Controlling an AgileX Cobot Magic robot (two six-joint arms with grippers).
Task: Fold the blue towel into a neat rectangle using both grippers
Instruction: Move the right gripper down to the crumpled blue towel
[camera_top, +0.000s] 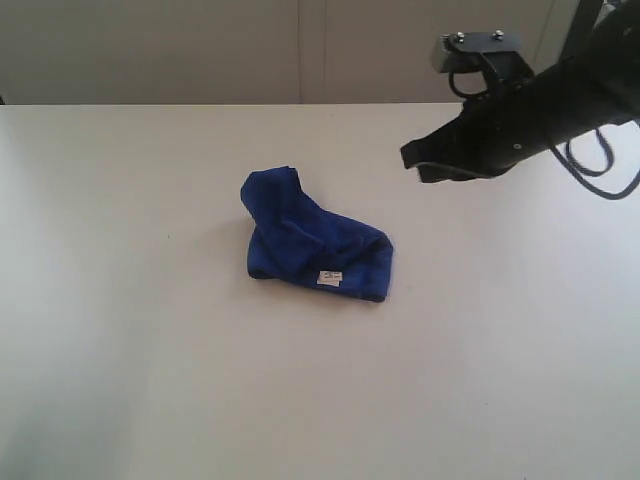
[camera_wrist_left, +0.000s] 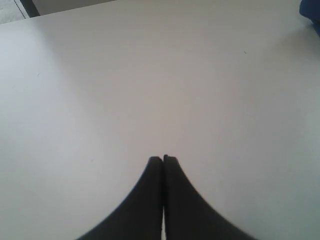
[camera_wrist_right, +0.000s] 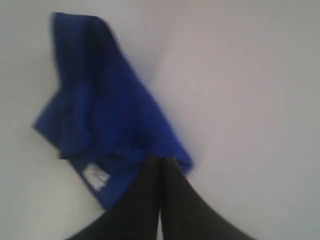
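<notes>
My slim black right tool (camera_wrist_right: 160, 160) has its two pointed fingers pressed flat together, with nothing pinched between them. In its wrist view the tips overlap the edge of the deep royal-blue microfibre towel (camera_wrist_right: 105, 115). The exterior view, though, puts the right tool (camera_top: 415, 165) in the upper right of the frame, apart from the cloth and not touching it

My slim black left tool (camera_wrist_left: 163, 159) is pressed together in the same way and holds nothing. Bare pale desk (camera_wrist_left: 100, 75) lies under and ahead of it. Only a sliver of blue cloth (camera_wrist_left: 312, 15) shows at the upper right corner of that frame

The blue towel (camera_top: 315, 240) lies at the middle of the exterior frame, on the smooth white desk (camera_top: 150, 350). It is bunched into a crumpled heap, with one lobe poking toward the upper left and a thicker roll along the lower right. Its small white rectangular label (camera_top: 330, 278) faces up near the lower edge of the heap, and it also shows in the right wrist view (camera_wrist_right: 96, 176)

My count: two tools, one towel, one label, one desk
</notes>
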